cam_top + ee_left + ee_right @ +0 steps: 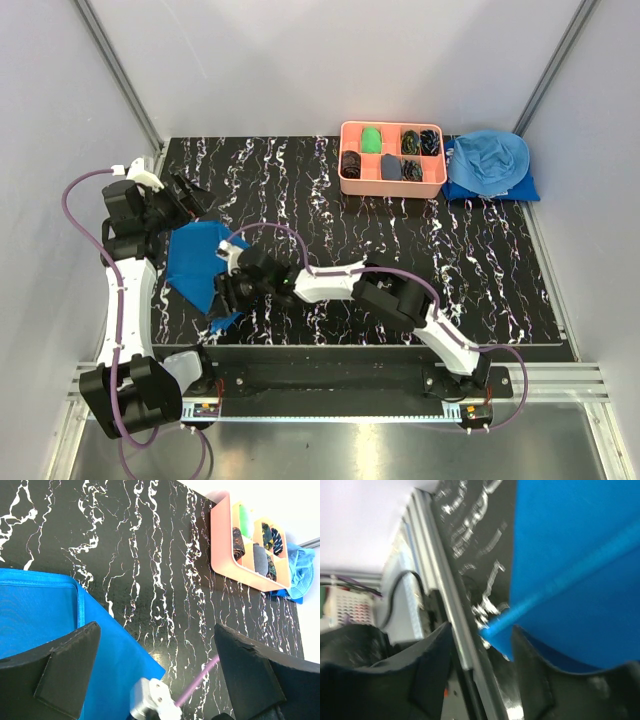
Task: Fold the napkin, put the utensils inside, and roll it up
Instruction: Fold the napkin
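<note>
The royal-blue napkin lies partly folded on the black marbled table at the left. My left gripper hovers over its far edge, open and empty; in the left wrist view the napkin lies under the left finger. My right gripper is at the napkin's near corner. In the blurred right wrist view the jaws stand apart, with the napkin's corner between them, close to the right finger.
A pink compartment tray with small rolled items stands at the back, also in the left wrist view. A sky-blue cloth heap lies right of it. The metal rail of the table's near edge runs close to my right gripper.
</note>
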`<action>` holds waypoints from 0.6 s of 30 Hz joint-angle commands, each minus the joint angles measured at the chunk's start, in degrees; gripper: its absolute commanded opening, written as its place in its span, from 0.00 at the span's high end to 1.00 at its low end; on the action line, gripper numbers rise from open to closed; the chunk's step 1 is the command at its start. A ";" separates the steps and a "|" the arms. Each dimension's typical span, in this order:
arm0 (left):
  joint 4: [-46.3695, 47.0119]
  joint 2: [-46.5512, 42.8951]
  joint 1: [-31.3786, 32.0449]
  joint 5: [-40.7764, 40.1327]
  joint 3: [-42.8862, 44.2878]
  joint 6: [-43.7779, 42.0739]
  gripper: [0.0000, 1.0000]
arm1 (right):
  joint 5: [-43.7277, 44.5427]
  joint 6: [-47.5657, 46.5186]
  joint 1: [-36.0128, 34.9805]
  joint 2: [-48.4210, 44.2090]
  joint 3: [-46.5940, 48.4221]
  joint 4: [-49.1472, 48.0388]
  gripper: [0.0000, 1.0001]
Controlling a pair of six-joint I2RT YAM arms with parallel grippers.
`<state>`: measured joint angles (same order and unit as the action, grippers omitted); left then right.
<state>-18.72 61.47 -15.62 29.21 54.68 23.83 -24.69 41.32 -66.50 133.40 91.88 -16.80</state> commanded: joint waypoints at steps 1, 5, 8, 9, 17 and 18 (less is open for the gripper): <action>2.81 -0.21 -0.38 1.02 -0.45 0.07 0.01 | 2.79 -6.51 0.49 -11.38 -6.26 -0.43 0.37; 2.90 0.05 -0.55 0.85 -0.53 0.07 0.01 | 3.07 -9.41 4.70 -18.60 -13.03 -0.43 0.33; 2.81 0.23 -0.47 0.76 -0.53 0.07 0.01 | 1.49 -12.21 10.32 -21.69 -16.55 0.36 0.29; 2.81 0.49 -0.47 0.76 -0.53 0.07 0.01 | 0.88 -12.84 11.73 -21.78 -16.38 1.23 0.28; 2.72 1.89 -0.82 0.23 -0.53 -0.10 0.01 | -12.91 -17.94 23.07 -11.86 -5.50 9.85 0.19; 2.72 2.16 -0.73 0.23 -0.53 -0.10 0.01 | -15.63 -18.12 23.69 -10.81 -4.44 10.29 0.19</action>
<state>-18.46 62.92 -15.92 29.15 54.68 23.83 -30.09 27.05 -43.92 117.84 81.65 -10.98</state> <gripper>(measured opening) 0.987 0.804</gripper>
